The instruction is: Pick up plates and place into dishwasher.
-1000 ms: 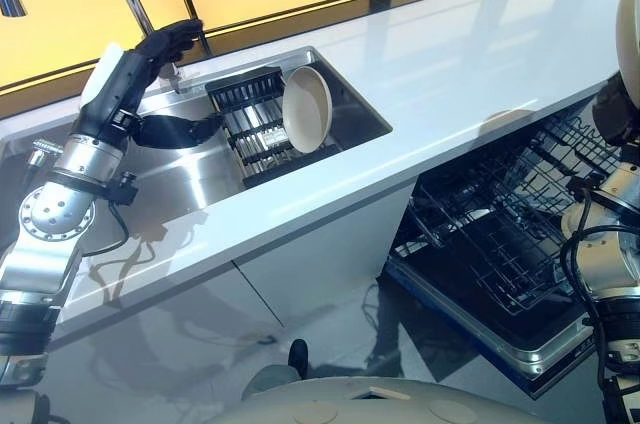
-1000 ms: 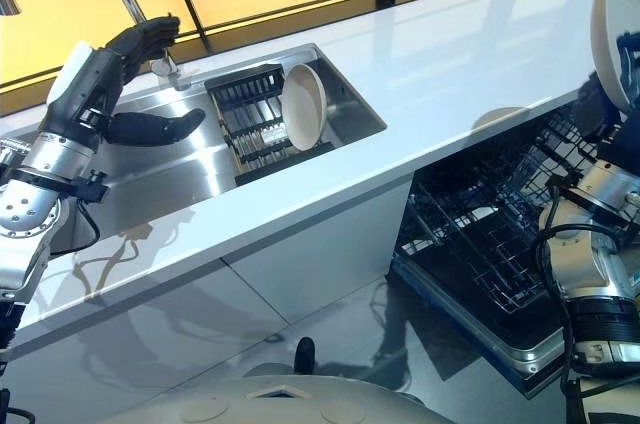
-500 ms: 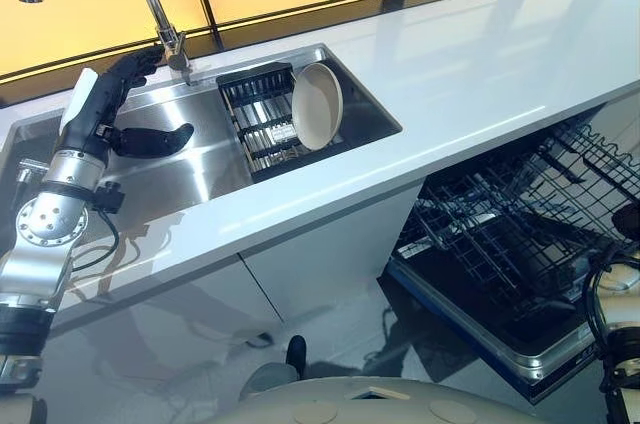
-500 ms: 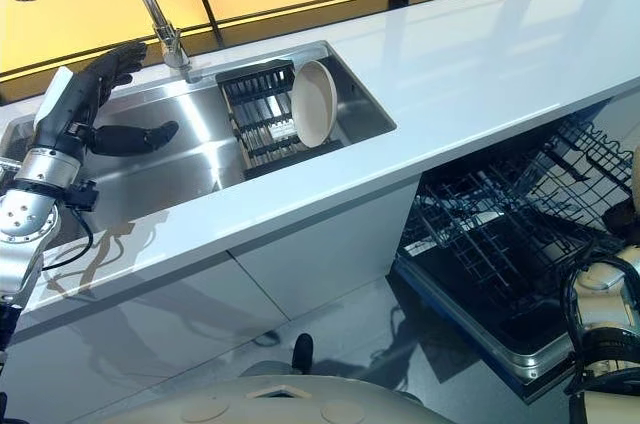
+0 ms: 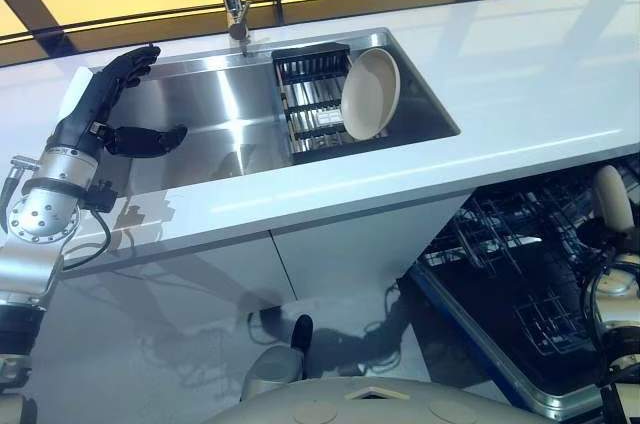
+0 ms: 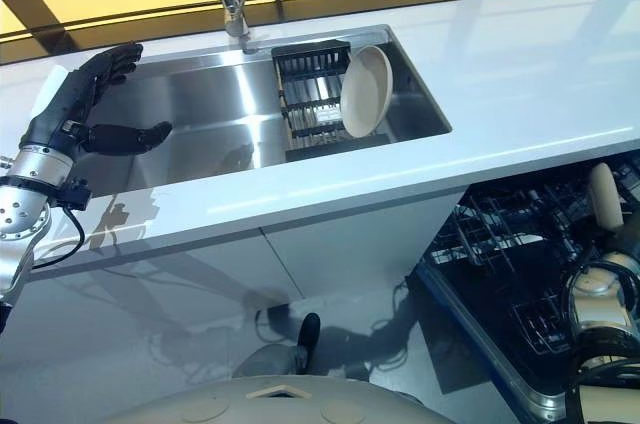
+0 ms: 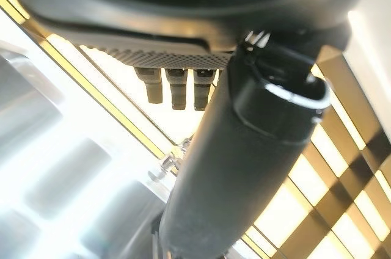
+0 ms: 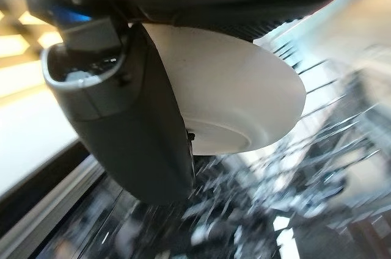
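Note:
A cream plate stands on edge in the black drying rack inside the steel sink. My left hand hovers over the sink's left end, well clear of the rack, with straight fingers and nothing in it. A second cream plate is held upright at the far right, low over the open dishwasher's wire rack. My right hand is shut on that plate, its thumb lying across the plate's underside.
A tall faucet rises behind the sink. The white counter runs to the right above the dishwasher. The dishwasher's door hangs open over the glossy floor, below the counter's edge.
The camera has swung to the left. My right hand has brought its plate down from high at the right to just over the dishwasher rack. My left hand has drawn back from the drying rack.

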